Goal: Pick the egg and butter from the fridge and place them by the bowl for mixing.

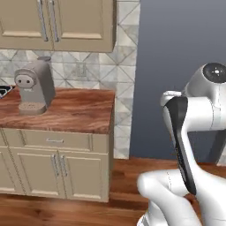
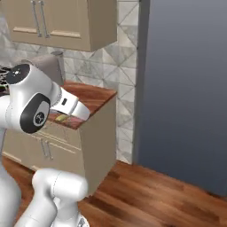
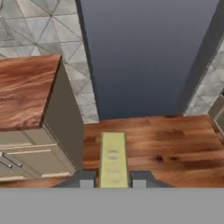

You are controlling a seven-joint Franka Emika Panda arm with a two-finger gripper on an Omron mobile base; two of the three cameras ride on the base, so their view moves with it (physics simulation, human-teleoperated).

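Pale yellow-tan, the butter [image 3: 113,158] sits clamped between the two dark finger tips of the gripper [image 3: 113,180] in the hand view, so the tool is closed on the stick and carries it in the air above the wood floor [image 3: 175,144]. The stick's long axis runs straight out from the fingers, along the line the hand looks, and its far end points at the foot of the tall grey panel [image 3: 144,57], whose flat face stands ahead.

The relation that matters next is sideways. The wood-grain counter [image 3: 26,89] lies off to the left of the gripper in the hand view, its near right corner the closest part, with the cabinet side [image 3: 63,116] dropping below it. In the right base view the forearm reaches out in front of that counter's end. A grey coffee machine [image 1: 35,86] stands toward the back left of the counter in the left base view.

I judge the butter is out of the fridge and on its way. The bowl would have to be found along that counter, and the hand will likely have to swing left and rise over the edge.
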